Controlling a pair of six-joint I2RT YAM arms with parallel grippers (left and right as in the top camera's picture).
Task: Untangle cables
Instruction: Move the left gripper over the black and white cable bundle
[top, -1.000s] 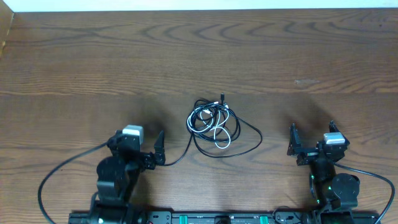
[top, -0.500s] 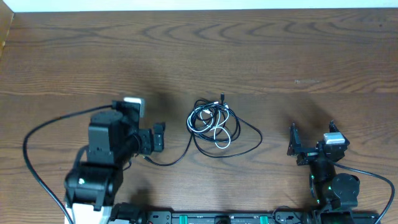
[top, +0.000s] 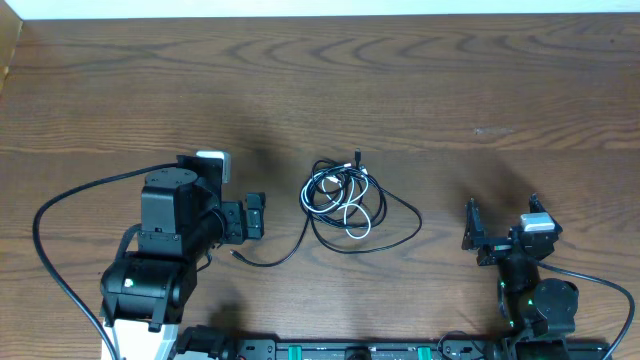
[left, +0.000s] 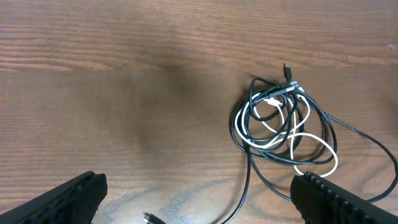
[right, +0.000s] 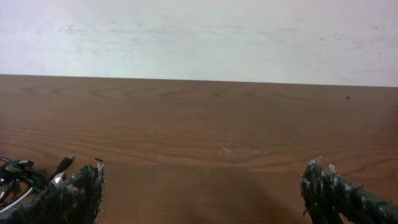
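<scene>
The left hand (top: 256, 217) has swung up and in toward the tangle of thin black and white cables (top: 343, 198), its fingers spread wide and holding nothing. To me, the reach looks to be only starting. The tangle lies mid-way along the brown wooden counter (top: 450, 80), and its loose black plug (top: 235, 255) trails just below that hand. The right hand (top: 499, 220), also spread, waits well apart. Nothing blocks the way.

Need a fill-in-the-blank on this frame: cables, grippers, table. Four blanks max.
1. The white cable is tangled with a cable coloured ____.
2. The left gripper and right gripper both have their jaws ____.
3. The table is made of ____.
4. The gripper nearer the tangle is the ____ one.

Missing words: black; open; wood; left.
</scene>
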